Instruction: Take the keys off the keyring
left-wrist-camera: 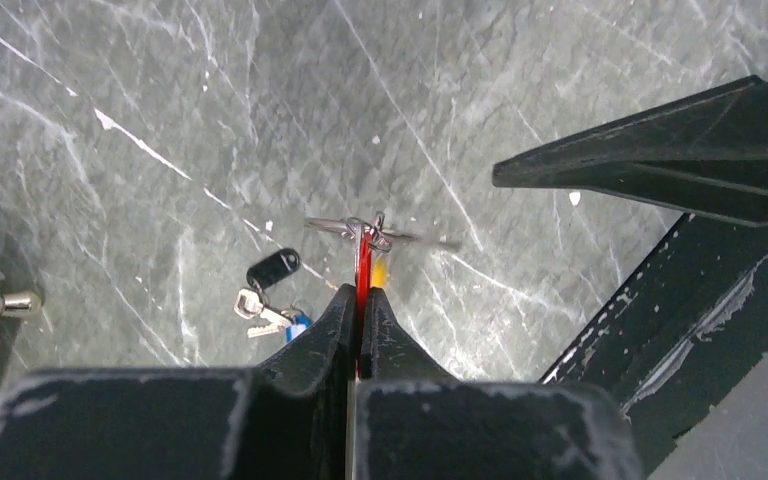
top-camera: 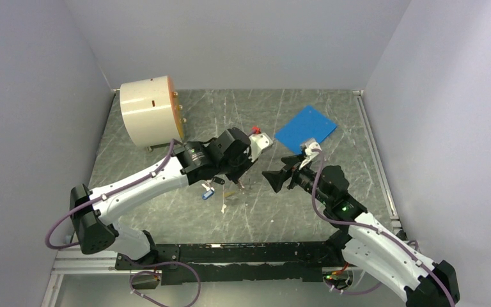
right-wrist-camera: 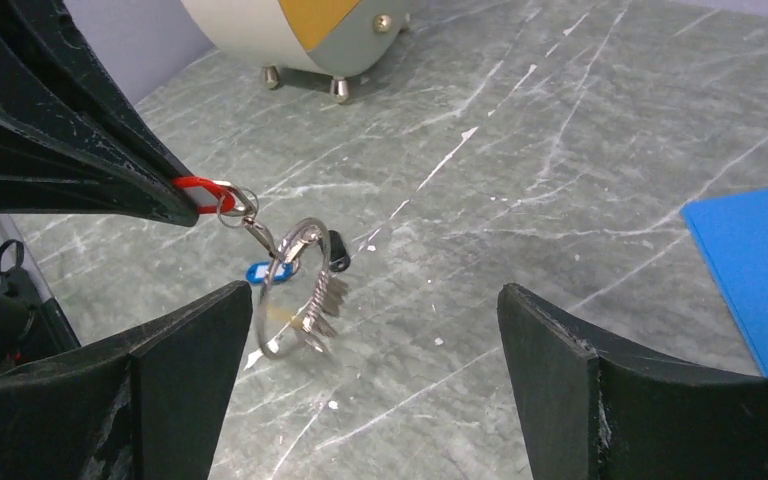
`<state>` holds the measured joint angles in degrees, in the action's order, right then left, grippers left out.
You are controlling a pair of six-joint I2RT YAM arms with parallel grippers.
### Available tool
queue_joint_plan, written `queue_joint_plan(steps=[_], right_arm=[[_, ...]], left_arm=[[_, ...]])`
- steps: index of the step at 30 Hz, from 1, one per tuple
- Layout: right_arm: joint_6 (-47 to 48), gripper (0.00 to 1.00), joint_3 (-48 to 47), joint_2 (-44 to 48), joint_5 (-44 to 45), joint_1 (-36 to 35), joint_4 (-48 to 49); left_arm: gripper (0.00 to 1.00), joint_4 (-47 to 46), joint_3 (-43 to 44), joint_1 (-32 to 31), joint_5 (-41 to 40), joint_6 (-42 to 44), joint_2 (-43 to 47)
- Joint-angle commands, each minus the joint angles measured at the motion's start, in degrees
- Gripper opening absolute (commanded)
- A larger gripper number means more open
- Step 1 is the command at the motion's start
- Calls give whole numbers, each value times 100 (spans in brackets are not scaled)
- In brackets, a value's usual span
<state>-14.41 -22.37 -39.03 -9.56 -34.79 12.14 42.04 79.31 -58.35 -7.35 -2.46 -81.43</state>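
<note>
Currently the keyring (right-wrist-camera: 298,238), a thin silvery wire loop, is hanging over the table, dangling by a small metal link from a glossy red plastic tag (right-wrist-camera: 198,187). Small toothed silvery keys (right-wrist-camera: 326,298) are hanging off its wire, with an orange-yellow tag (left-wrist-camera: 378,272) showing just beside the red one. The left gripper (left-wrist-camera: 362,295) is pinching that red tag, its tapered black fingers closed tight. The right gripper (right-wrist-camera: 375,292) is gaping wide near the ring, holding nothing. Below, a black fob (left-wrist-camera: 272,268) and a blue tag (left-wrist-camera: 298,322) are lying on the veined grey marble-look table (right-wrist-camera: 560,120).
</note>
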Motion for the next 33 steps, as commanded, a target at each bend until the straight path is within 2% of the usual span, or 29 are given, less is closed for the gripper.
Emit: queue_joint_plan(steps=[1,5,9,12,17,23,29,33], right_arm=[[390,92,73,-341,-334,-6,892],[497,87,699,-761,-110,-221,2191],[1018,81,949,-1163,342,-643,2856],[1139,77,1053,-1486,311,-705,3370],[1255,76,994,-1966,0,-723,3707],[1397,76,861,-2394,-462,-723,3905],[1264,74,894,-2721,-569,-736,4417],[1259,72,962,-2722,-268,-839,4535]], left_arm=[[3,649,539,104,230,-20,-199],[2,471,448,297,577,-14,-299],[3,288,300,561,950,-42,-321],[3,104,151,733,1343,-70,-297],[3,-30,-56,833,1757,56,-312],[3,-58,-218,858,1814,175,-295],[2,-109,-240,919,1990,100,-366],[3,-110,-219,943,2133,26,-466]])
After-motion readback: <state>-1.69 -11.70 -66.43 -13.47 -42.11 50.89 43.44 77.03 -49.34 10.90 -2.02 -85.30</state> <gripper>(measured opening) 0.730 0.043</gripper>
